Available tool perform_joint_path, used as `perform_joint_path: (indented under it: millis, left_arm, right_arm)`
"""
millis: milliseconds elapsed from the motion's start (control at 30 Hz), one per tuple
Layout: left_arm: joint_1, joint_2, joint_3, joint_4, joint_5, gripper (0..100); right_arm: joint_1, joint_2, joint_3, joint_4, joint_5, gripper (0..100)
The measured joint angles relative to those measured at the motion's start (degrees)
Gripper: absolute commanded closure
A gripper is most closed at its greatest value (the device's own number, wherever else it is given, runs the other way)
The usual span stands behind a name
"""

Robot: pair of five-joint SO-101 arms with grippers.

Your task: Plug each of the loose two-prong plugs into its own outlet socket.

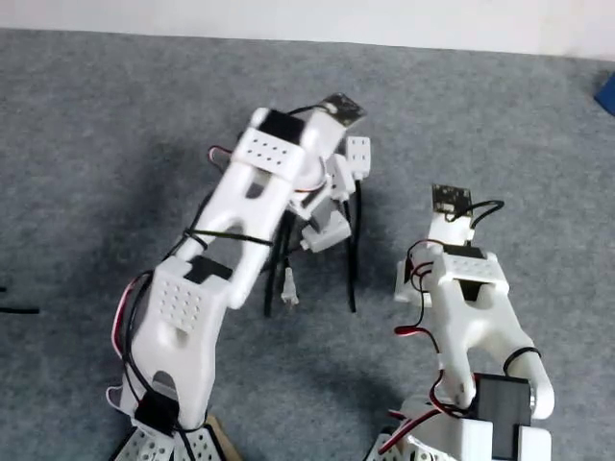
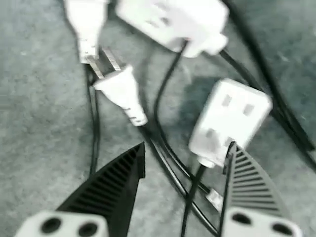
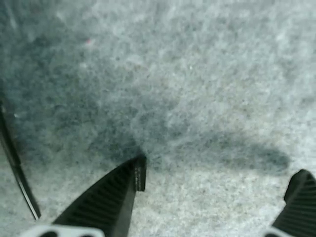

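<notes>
My left gripper (image 2: 186, 155) is open, its black fingers (image 2: 123, 173) hovering low over the grey carpet. A white outlet socket (image 2: 229, 121) on a black cord lies just ahead of it, close to one finger. A second white socket (image 2: 173, 22) lies farther off. A loose white two-prong plug (image 2: 118, 86) rests to the left of them, prongs pointing at another white plug body (image 2: 86, 24). From above, the sockets (image 1: 357, 154) (image 1: 327, 232) flank the left arm's tip, and a plug (image 1: 288, 288) lies nearer the base. My right gripper (image 3: 219, 177) is open over bare carpet, holding nothing.
Several black cords (image 1: 351, 259) run across the carpet by the left arm and cross under its gripper (image 2: 163, 148). One black cord (image 3: 15, 163) edges the right wrist view. The right arm (image 1: 461, 279) stands apart to the right. A blue object (image 1: 607, 91) sits at the far right edge.
</notes>
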Motion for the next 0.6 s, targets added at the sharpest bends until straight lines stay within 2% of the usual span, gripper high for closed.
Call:
perform_joint_path:
  millis: [200,367,467,600]
  left_arm:
    - [2.73,0.0,-1.32,3.78,0.0,73]
    - [2.29,0.0,-2.11,7.47,-0.26,73]
    - [2.55,-0.35,-2.99,10.73,-4.48,73]
    - [2.73,-0.35,-2.99,10.99,-14.77,73]
  right_arm:
    - [0.0,0.0,0.09,0.0,0.0,57.7]
    - [0.0,0.0,0.09,0.0,0.0,57.7]
    - [0.0,0.0,0.09,0.0,0.0,57.7]
    - [0.0,0.0,0.26,0.0,0.0,57.7]
